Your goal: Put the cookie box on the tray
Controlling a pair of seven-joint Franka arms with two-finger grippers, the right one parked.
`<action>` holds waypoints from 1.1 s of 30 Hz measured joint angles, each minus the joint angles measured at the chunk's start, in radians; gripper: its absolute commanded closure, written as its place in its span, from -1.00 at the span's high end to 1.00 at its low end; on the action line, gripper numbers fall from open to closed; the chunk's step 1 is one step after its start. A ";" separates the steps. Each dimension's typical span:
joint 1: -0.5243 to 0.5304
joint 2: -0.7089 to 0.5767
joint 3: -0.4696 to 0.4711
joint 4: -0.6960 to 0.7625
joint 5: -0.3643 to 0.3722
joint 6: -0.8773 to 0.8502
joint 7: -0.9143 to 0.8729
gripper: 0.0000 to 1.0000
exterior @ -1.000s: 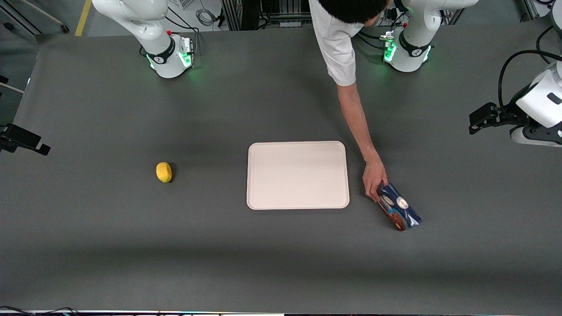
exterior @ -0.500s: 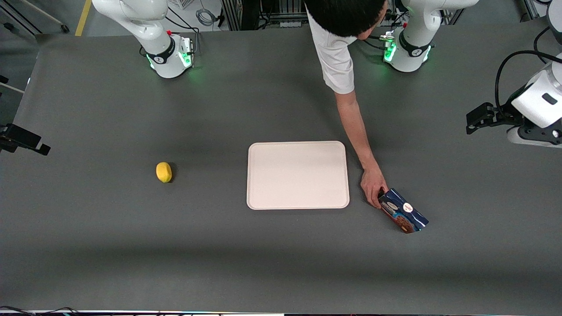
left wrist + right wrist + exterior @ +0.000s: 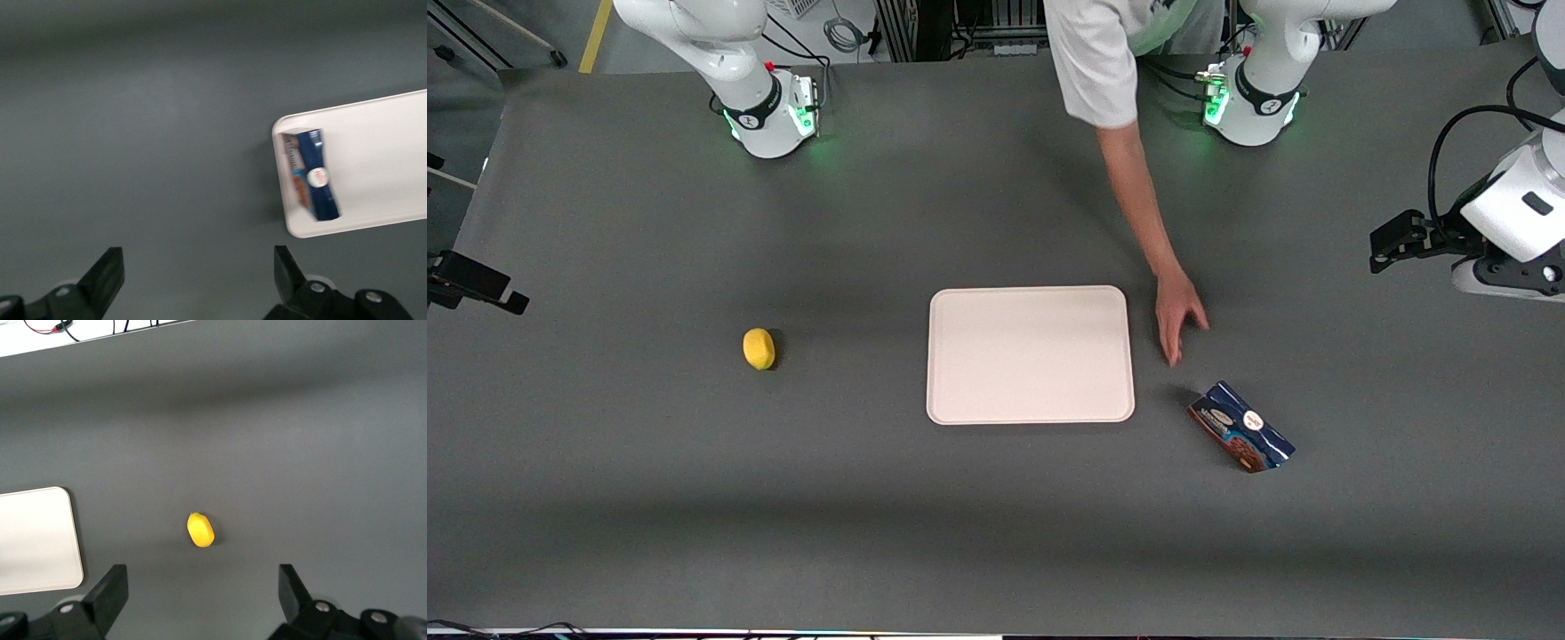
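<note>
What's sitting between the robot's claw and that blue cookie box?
Nothing. In the front view only bare gray table lies between the open gripper, out at the working arm's end of the table, and the cookie box.

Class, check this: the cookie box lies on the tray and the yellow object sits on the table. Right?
No. The front view shows the cookie box on the table beside the tray, apart from it; the yellow object does sit on the table. The gripper, fingers open, hangs above the table.
</note>
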 measured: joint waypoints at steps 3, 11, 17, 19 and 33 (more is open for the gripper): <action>0.000 0.000 0.000 0.000 -0.024 0.000 -0.037 1.00; -0.001 0.003 -0.013 0.000 -0.097 -0.003 -0.318 1.00; -0.002 0.026 -0.039 -0.006 -0.100 0.001 -0.590 1.00; -0.002 0.038 -0.052 -0.007 -0.100 0.005 -0.672 1.00; -0.005 0.162 -0.119 -0.061 -0.058 0.236 -0.881 1.00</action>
